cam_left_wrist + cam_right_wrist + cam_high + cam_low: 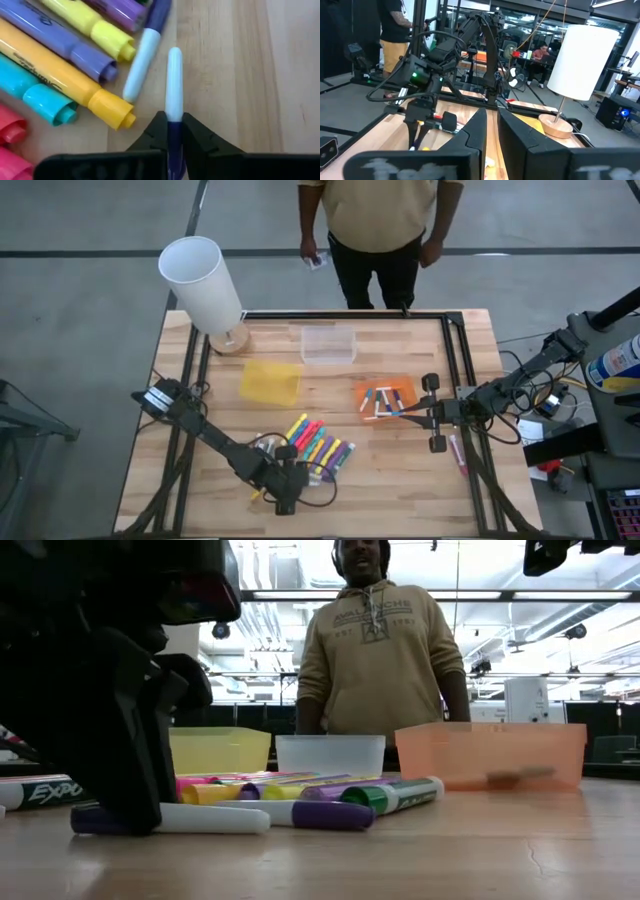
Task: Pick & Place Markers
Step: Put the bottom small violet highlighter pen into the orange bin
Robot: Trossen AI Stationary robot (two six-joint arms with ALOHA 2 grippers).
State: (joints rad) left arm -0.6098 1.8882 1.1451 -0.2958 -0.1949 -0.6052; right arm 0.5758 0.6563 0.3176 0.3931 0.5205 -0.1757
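The left claw (174, 131) pinches the dark cap end of a white-barrelled marker (174, 82) lying on the table (230, 75), its long axis running straight out from the fingers. Just beside lies the marker pile (320, 448). Farther right, the right claw (412, 411), pressed together, hangs over the orange tray (360, 392).

Your left hand (174, 131) has its two dark fingers (156, 134) pinched on the dark-blue end of a white-bodied marker (174, 82) lying on the wooden counter (250, 75). Just beside it lies a second white-and-blue marker (142, 60), then yellow, purple, orange, teal and pink markers (65, 70) side by side.
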